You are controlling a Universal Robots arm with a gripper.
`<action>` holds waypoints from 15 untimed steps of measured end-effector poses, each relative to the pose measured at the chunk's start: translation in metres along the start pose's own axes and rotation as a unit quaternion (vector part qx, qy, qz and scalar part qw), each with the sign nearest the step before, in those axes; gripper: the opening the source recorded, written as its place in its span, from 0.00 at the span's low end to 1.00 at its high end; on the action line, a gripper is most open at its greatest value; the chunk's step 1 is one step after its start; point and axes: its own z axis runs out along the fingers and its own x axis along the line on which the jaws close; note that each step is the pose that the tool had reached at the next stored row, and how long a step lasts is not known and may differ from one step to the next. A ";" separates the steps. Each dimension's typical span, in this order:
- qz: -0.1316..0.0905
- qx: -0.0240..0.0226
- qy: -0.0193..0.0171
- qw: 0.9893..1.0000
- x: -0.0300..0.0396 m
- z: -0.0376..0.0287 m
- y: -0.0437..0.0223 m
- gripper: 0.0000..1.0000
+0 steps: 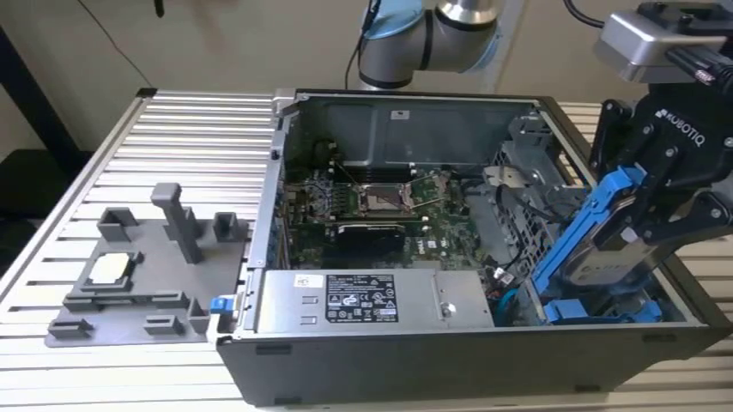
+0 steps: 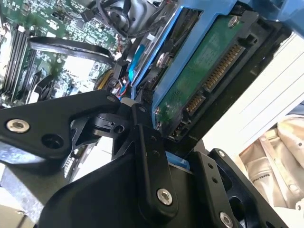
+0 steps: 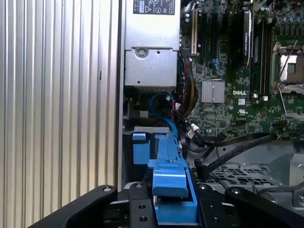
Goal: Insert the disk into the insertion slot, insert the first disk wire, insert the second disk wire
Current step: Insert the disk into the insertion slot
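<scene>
While its fingers pinch the blue frame from both sides, the tool (image 1: 627,233) holds the disk (image 1: 598,257) steeply tilted inside the open computer case (image 1: 343,378). The disk's long axis slopes down toward the insertion slot (image 1: 572,302), which lies just past the end of the power-supply box (image 1: 360,300) on the exterior view's right. The disk's low end reaches the slot's mouth and its high end leans away from the box, so I judge it not yet seated. It is silver-grey in bright blue plastic, and the second wrist view shows a green underside with gold contacts.
</scene>
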 end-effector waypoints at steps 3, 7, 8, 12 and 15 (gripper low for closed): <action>0.000 0.000 0.000 1.000 0.0001 0.0030 -0.0004 0.33; 0.000 0.000 0.000 1.000 0.0003 0.0040 -0.0006 0.33; -0.001 0.000 -0.001 1.000 0.0003 0.0036 -0.0006 0.33; -0.001 -0.001 -0.001 1.000 0.0003 -0.0037 -0.0005 0.33; -0.001 -0.004 -0.001 1.000 0.0007 -0.0081 -0.0002 0.33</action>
